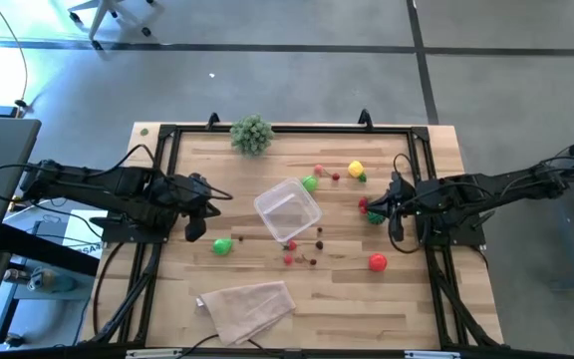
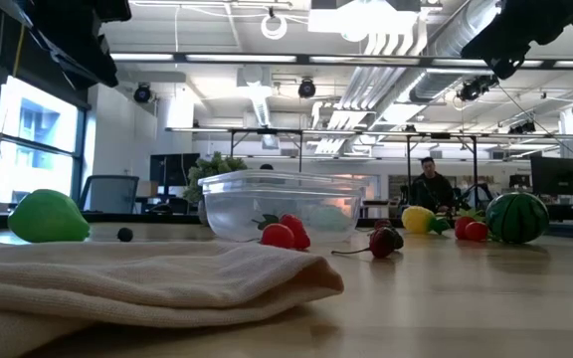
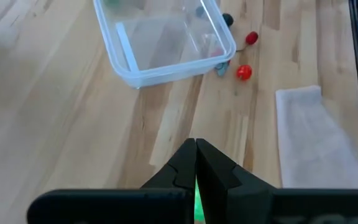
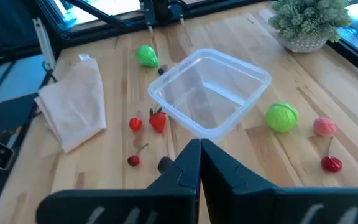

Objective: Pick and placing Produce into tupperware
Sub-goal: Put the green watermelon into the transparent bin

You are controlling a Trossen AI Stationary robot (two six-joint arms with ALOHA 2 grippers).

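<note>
Clear tupperware (image 1: 288, 208) empty mid-table, green produce (image 3: 199, 205) half hidden behind left gripper's (image 3: 196, 163) pressed-together jaws, right gripper's (image 4: 199, 163) likewise.

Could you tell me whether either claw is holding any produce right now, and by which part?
Nothing is held. The left claw and right claw are both shut on nothing, above the table, and the tupperware looks empty.

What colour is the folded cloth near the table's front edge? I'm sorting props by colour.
Beige, a plain pale tan with no pattern; the cloth shows best in the right wrist view.
</note>
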